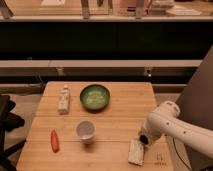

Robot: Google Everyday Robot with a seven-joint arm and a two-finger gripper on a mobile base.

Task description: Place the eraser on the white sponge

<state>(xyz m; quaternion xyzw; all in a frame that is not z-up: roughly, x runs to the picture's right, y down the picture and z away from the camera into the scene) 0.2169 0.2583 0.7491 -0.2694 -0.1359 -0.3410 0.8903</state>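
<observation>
At the near left of the wooden counter [120, 107] lies an orange carrot [54, 140], lengthwise near to far. Farther back on the left rests a narrow pale oblong [63, 99] with a small stub at its far end. To its right sits a green bowl [95, 96], and nearer than the bowl, about mid-counter, stands a white cup [85, 131], upright with its mouth open upward. Toward the near right lies the white sponge [136, 151], a flat off-white slab set slightly askew, close to the counter's near edge. The white arm [172, 125] comes in from the right, and its hand [144, 139] hangs just over the sponge's far end, appearing to touch it. Something dark shows at the hand; whether that is the eraser cannot be told, but the hand's grip stands part open.
</observation>
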